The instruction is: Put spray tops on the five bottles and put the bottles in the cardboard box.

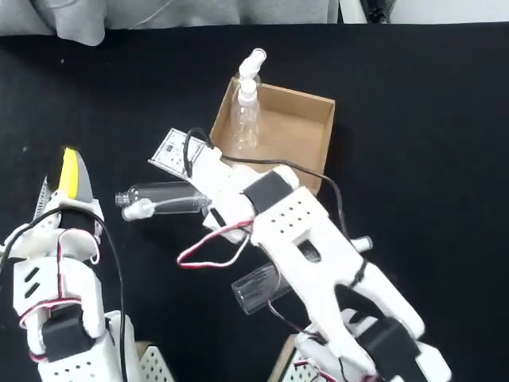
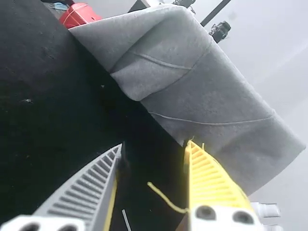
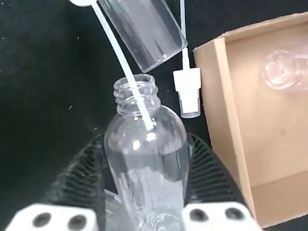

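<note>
The cardboard box [image 1: 290, 131] holds two clear bottles [image 1: 245, 119] with their spray tops [image 1: 253, 62] on, leaning in a corner. Just beside the box, the right end effector [image 3: 147, 149] pinches an uncapped bottle [image 3: 144, 173], and a loose dip tube [image 3: 126, 72] crosses its neck. The left end effector [image 2: 154, 147] is spread over the desk [image 2: 38, 120], gripping nothing.

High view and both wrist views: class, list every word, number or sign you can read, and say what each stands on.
No text can be read in any view.
White card fixed on the right arm near the wrist: dark print, too small to read.
Clear bottle in the right end effector: no label or print seen.
</note>
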`<move>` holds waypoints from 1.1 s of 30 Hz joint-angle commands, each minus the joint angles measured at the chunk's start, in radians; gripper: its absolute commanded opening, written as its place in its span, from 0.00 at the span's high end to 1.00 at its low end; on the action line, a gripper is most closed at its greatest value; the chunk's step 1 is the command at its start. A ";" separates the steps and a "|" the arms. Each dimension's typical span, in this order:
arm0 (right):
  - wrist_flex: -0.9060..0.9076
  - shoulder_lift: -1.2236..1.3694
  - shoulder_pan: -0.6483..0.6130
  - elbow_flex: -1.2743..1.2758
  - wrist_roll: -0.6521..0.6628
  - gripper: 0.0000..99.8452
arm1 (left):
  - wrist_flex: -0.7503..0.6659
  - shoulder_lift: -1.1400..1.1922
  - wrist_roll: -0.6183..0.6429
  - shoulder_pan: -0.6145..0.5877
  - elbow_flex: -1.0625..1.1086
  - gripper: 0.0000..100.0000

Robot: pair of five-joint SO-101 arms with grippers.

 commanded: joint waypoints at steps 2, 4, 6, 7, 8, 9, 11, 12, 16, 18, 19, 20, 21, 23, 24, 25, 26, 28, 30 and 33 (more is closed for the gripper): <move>-0.063 -0.102 -0.011 0.030 -0.012 0.95 | 0.068 -0.011 0.003 0.015 -0.150 0.81; -0.078 -0.110 -0.035 0.047 -0.014 0.95 | 0.068 -0.009 0.002 0.033 -0.163 0.80; -0.103 -0.110 -0.044 0.065 -0.014 0.95 | 0.064 -0.005 0.000 0.054 -0.171 0.80; -0.117 -0.108 -0.044 0.071 -0.014 0.95 | 0.061 -0.005 0.000 0.064 -0.171 0.80; -0.132 -0.108 -0.044 0.081 -0.014 0.95 | 0.060 -0.006 0.000 0.071 -0.174 0.80; -0.147 -0.108 -0.044 0.091 -0.014 0.95 | 0.068 -0.005 0.000 0.074 -0.185 0.80; -0.176 -0.108 -0.046 0.111 -0.014 0.95 | 0.092 -0.002 -0.002 0.068 -0.200 0.81; -0.189 -0.108 -0.048 0.119 -0.021 0.95 | 0.117 -0.002 -0.006 0.067 -0.209 0.81; -0.238 -0.107 -0.064 0.148 -0.052 0.95 | 0.215 -0.002 -0.054 0.068 -0.209 0.81; -0.252 -0.107 -0.084 0.165 -0.052 0.95 | 0.261 -0.002 -0.057 0.067 -0.202 0.81; -0.256 -0.107 -0.095 0.171 -0.052 0.95 | 0.285 -0.002 -0.057 0.067 -0.200 0.81; -0.259 -0.107 -0.104 0.176 -0.052 0.95 | 0.313 -0.002 -0.057 0.067 -0.199 0.81; -0.259 -0.107 -0.114 0.180 -0.052 0.95 | 0.341 -0.002 -0.055 0.067 -0.199 0.81; -0.259 -0.107 -0.123 0.183 -0.052 0.95 | 0.371 0.000 -0.054 0.067 -0.191 0.81; -0.259 -0.107 -0.124 0.183 -0.052 0.95 | 0.371 0.000 -0.054 0.067 -0.179 0.81; -0.259 -0.107 -0.123 0.183 -0.052 0.95 | 0.371 0.000 -0.054 0.067 -0.163 0.81; -0.259 -0.107 -0.123 0.183 -0.052 0.95 | 0.371 0.000 -0.054 0.067 -0.150 0.81; -0.259 -0.105 -0.123 0.183 -0.051 0.95 | 0.371 0.000 -0.054 0.067 -0.117 0.81; -0.259 -0.105 -0.123 0.183 -0.051 0.95 | 0.379 0.000 -0.054 0.067 -0.096 0.81; -0.259 -0.096 -0.123 0.182 -0.051 0.95 | 0.384 0.025 -0.052 0.065 -0.101 0.81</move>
